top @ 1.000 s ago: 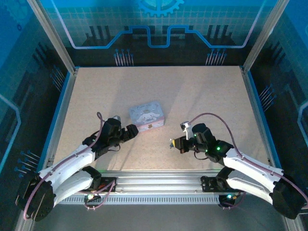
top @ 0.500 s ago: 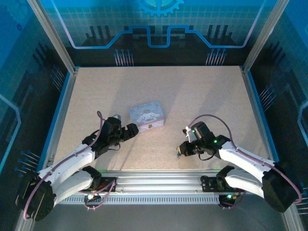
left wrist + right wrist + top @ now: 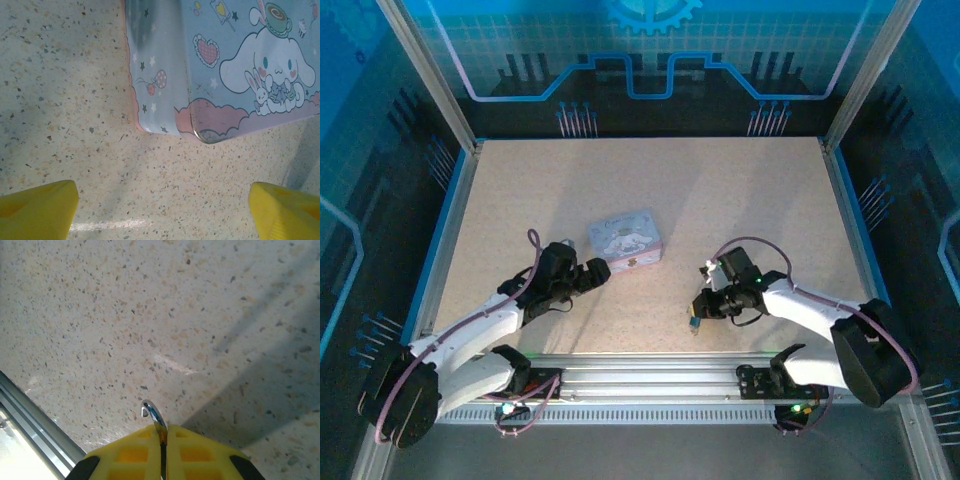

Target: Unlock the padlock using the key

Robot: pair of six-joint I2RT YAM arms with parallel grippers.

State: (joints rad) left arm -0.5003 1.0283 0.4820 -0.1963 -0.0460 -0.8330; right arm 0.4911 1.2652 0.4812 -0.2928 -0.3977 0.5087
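My right gripper is shut on the padlock, low over the table near the front rail. Its thin silvery shackle shows, a hooked end poking out between the yellow fingers, and the blue body shows at the fingertips from above. From above, the right gripper points left, right of centre. My left gripper stands open just in front of the tin's near-left corner. Its yellow fingertips sit wide apart with bare table between them. The key is hidden.
The pale lavender cartoon-printed tin box lies closed at mid-table, its corner close ahead of the left fingers. A metal rail runs along the near table edge beside the right gripper. Blue walls enclose the tabletop.
The right gripper has moved nearer the front edge and down toward the table, still holding the shackle. The left arm has barely shifted.
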